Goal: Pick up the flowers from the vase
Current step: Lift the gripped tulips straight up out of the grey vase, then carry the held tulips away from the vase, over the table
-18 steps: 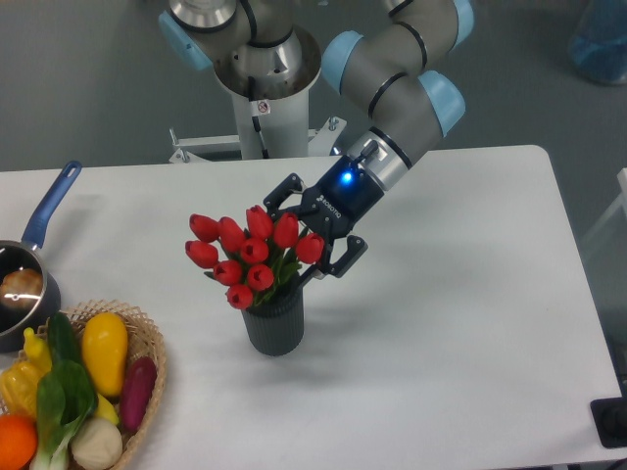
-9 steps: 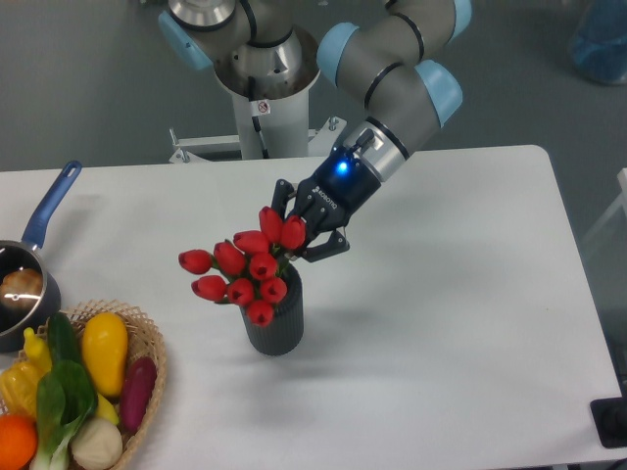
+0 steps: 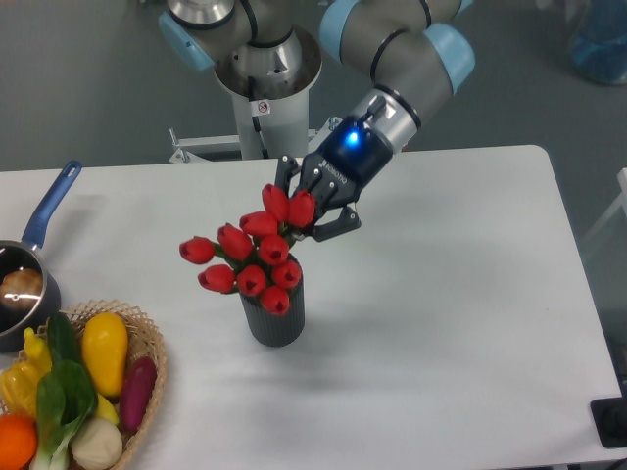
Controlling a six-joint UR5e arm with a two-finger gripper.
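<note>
Gripper (image 3: 306, 208) fingers, we saw, pinched the flowers (image 3: 253, 257) above the vase (image 3: 274, 321) mid-table (image 3: 451, 294); a vegetable basket (image 3: 152, 367) and blue-handled pot (image 3: 34, 269) sat well left.

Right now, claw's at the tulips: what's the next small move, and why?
Probably a slow straight lift. The black two-finger claw looks closed around the top buds of the bunch of red tulips, whose stems sit in the dark grey ribbed vase. The bunch leans left, so lifting gently should avoid tipping the vase.
</note>
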